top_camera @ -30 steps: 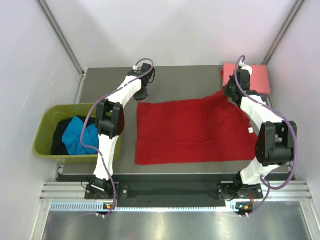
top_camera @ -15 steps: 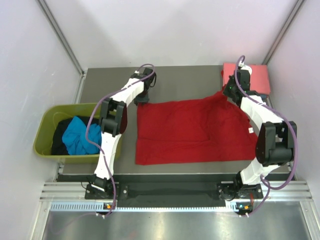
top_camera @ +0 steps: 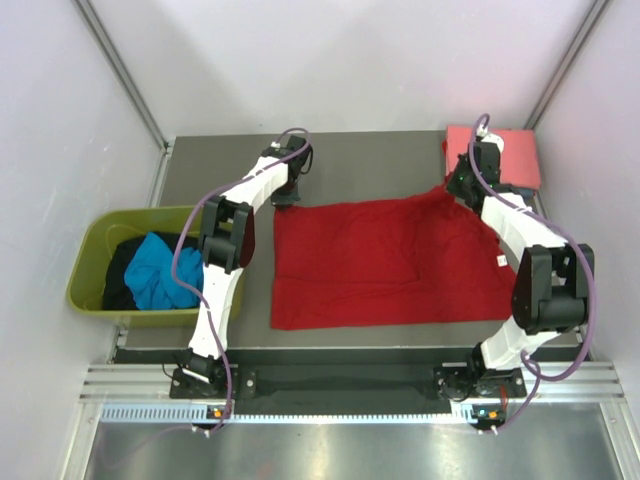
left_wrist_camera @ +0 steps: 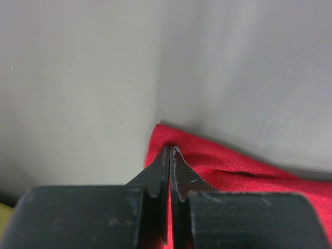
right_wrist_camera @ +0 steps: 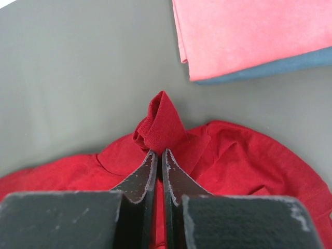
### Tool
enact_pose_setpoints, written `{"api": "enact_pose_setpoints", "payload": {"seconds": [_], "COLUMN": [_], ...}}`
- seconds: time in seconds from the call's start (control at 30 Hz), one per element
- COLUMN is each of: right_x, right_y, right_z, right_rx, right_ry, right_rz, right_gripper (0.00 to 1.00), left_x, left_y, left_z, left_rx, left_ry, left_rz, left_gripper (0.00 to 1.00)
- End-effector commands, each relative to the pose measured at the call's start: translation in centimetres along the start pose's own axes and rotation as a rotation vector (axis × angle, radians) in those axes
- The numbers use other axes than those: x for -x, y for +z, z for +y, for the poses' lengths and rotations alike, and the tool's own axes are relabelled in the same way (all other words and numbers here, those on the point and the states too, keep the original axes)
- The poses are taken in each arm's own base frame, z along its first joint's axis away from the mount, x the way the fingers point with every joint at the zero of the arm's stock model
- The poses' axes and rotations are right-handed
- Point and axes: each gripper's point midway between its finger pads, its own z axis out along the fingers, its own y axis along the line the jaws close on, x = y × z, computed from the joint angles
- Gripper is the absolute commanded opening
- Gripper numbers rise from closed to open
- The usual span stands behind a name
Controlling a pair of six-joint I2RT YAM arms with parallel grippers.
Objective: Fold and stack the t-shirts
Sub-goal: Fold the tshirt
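A bright red cloth t-shirt point(top_camera: 380, 260) lies spread flat on the dark grey bench point(top_camera: 380, 160). The left gripper point(left_wrist_camera: 170, 149) is pinched shut on the shirt's far left corner. The right gripper point(right_wrist_camera: 160, 151) is clamped on a bunched fold at its far right corner. Just beyond that corner, a folded salmon-pink t-shirt point(right_wrist_camera: 249, 31) rests on a blue t-shirt point(right_wrist_camera: 290, 65). Left of the red shirt, on the bench, an olive-green plastic tub point(top_camera: 85, 260) holds turquoise point(top_camera: 150, 270) and black point(top_camera: 118, 275) t-shirts.

A spread t-shirt point(top_camera: 380, 262) fills the centre of the tabletop point(top_camera: 370, 165); folded t-shirts point(top_camera: 515, 152) lie stacked at upper right; a tub point(top_camera: 88, 262) holding crumpled t-shirts point(top_camera: 152, 272) sits at left.
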Motion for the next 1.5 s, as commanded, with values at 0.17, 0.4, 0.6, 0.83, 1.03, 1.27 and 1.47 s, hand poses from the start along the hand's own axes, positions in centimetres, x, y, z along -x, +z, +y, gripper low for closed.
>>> {"api": "enact_pose_setpoints", "payload": {"seconds": [0.17, 0.4, 0.6, 0.83, 1.03, 1.27, 1.47], "right_x": [3.1, 3.1, 3.0, 2.8, 2.3, 2.4, 2.6], "right_y": [-1.7, -1.7, -1.5, -1.1, -0.8, -1.0, -1.2], "right_z": [0.1, 0.2, 0.3, 0.3, 0.4, 0.6, 0.5], "right_rx": [0.015, 0.021, 0.028, 0.03, 0.035, 0.046, 0.042], "right_ry": [0.012, 0.015, 0.018, 0.019, 0.027, 0.035, 0.024], "right_rz": [-0.101, -0.1, -0.095, -0.089, -0.074, -0.076, -0.081], "right_gripper": [0.0, 0.0, 0.0, 0.0, 0.0, 0.0, 0.0], "left_x": [2.9, 3.2, 2.9, 4.8, 5.0, 3.4, 2.8], "left_y": [-2.3, -2.1, -1.7, -5.0, -6.0, -3.8, -2.4], "left_z": [2.7, 3.0, 3.1, 2.4, 2.8, 2.4, 2.1], "left_rx": [0.063, 0.085, 0.091, -0.009, -0.01, -0.01, -0.03], "left_ry": [-0.002, -0.006, -0.012, -0.052, -0.053, -0.043, -0.057], "left_rz": [-0.094, -0.108, -0.1, -0.176, -0.183, -0.114, -0.077], "left_gripper": [0.24, 0.4, 0.41, 0.41, 0.38, 0.36, 0.37]}}
